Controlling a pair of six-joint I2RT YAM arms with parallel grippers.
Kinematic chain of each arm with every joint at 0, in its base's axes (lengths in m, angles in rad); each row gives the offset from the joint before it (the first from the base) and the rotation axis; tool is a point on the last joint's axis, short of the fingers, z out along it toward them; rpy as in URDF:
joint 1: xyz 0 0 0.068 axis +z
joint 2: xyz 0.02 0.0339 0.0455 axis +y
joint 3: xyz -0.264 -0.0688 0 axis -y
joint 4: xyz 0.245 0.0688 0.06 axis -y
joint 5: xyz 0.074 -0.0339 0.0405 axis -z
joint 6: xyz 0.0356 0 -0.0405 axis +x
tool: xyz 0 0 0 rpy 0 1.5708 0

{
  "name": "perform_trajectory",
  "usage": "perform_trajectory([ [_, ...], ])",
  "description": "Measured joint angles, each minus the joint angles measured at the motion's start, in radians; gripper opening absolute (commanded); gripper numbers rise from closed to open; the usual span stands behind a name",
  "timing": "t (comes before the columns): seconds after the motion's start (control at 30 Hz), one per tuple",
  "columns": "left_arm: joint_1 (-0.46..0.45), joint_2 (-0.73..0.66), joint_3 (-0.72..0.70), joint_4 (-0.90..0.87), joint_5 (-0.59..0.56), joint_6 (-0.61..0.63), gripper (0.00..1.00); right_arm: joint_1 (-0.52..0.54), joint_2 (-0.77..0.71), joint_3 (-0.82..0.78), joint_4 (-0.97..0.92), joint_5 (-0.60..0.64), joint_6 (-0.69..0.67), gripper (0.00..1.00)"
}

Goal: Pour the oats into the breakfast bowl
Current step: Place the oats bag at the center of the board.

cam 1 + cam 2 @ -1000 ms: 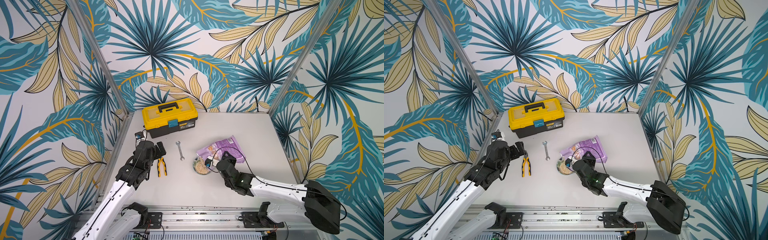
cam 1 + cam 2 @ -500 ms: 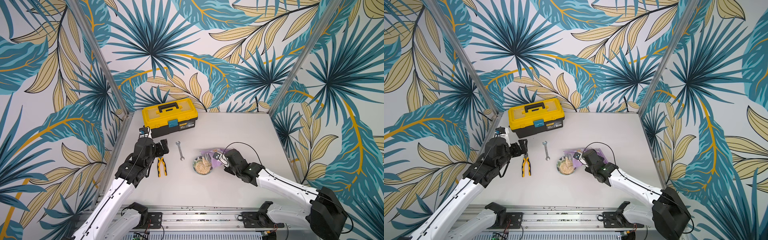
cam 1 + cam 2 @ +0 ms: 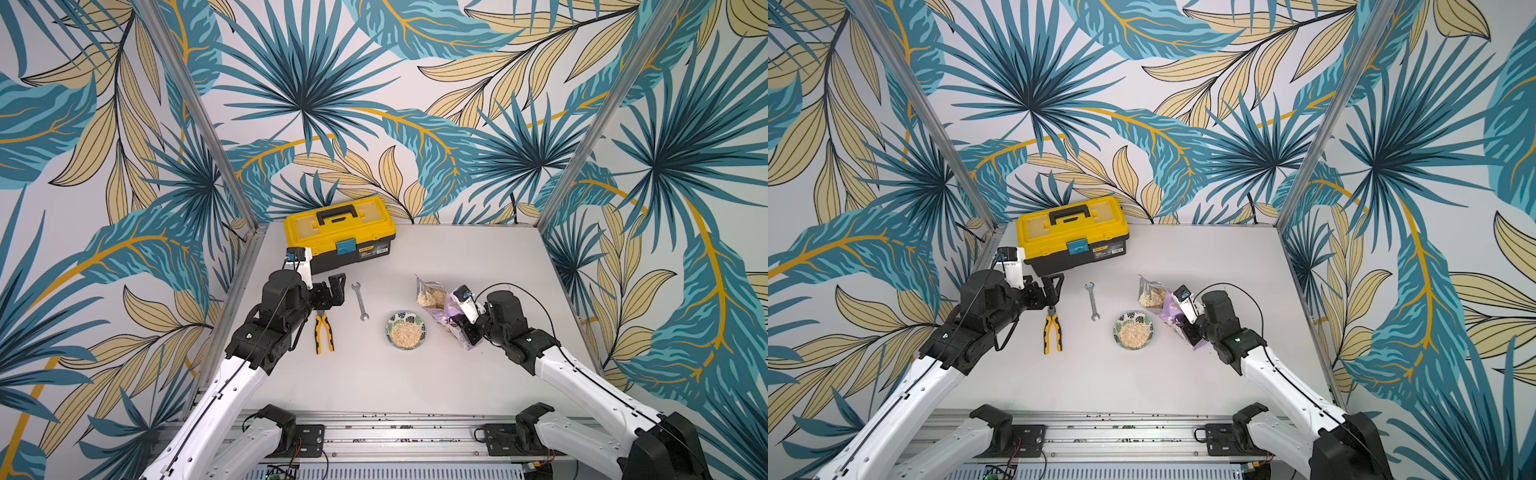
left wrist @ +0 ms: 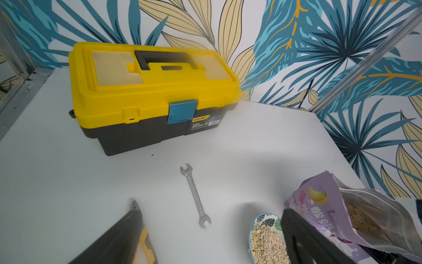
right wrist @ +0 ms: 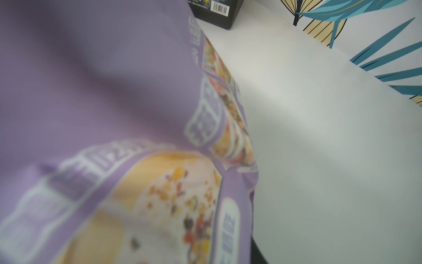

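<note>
— Oats [image 3: 405, 336]: where are they?
— Mostly in the breakfast bowl [image 3: 398, 321], a pale, dry, flaky heap filling most of it. The bowl is small, round, glazed ceramic, white with dark green leaves, out on the matt grey table [image 3: 457, 257]. More flakes show inside the open mouth of the pouch [image 3: 449, 308].
— And the pouch?
— Crinkly lilac foil with a silvery lining, white lettering and fruit pictures. It sits just beside the bowl on the robot's right, mouth facing up. I cannot tell whether its base rests on the table.
— Who holds it?
— The right gripper [image 3: 460, 329] is clamped on its lower part. The left gripper [image 3: 336, 286] hangs spread wide and empty above the tips of the yellow-handled pliers [image 3: 324, 332], near the steel wrench [image 3: 360, 301] and the hard plastic yellow-and-black toolbox [image 3: 338, 232].
— What changed?
— A second ago the pouch lay tipped over the bowl's rim; now it is drawn aside with its mouth turned up.
</note>
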State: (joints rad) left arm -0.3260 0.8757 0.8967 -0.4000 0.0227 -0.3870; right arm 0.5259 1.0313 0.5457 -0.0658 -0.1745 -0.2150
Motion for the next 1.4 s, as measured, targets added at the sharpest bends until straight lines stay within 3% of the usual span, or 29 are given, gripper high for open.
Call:
perform_trajectory([
  [0.17, 0.0, 0.016, 0.0, 0.038, 0.092, 0.018, 0.99, -0.016, 0.042, -0.121, 0.268, -0.089, 0.116, 0.09],
  [0.43, 0.0, 0.068, -0.01, 0.073, 0.184, 0.029, 0.99, -0.016, 0.233, -0.149, 0.594, -0.151, 0.189, 0.23],
  [0.63, 0.0, 0.092, -0.032, 0.111, 0.223, 0.039, 0.99, -0.045, 0.288, -0.158, 0.723, -0.195, 0.203, 0.63],
  [0.8, 0.0, 0.124, -0.038, 0.135, 0.244, 0.059, 0.99, -0.067, 0.277, -0.162, 0.777, -0.212, 0.212, 0.83],
  [0.97, 0.0, 0.157, -0.037, 0.164, 0.261, 0.094, 0.99, -0.069, 0.199, -0.13, 0.685, -0.198, 0.208, 0.94],
  [1.27, 0.0, 0.262, 0.05, 0.19, 0.298, 0.206, 1.0, -0.069, -0.038, 0.053, 0.265, -0.121, 0.216, 0.94],
  [1.4, 0.0, 0.302, 0.095, 0.21, 0.327, 0.256, 1.0, -0.068, -0.078, 0.113, 0.091, -0.114, 0.215, 0.91],
])
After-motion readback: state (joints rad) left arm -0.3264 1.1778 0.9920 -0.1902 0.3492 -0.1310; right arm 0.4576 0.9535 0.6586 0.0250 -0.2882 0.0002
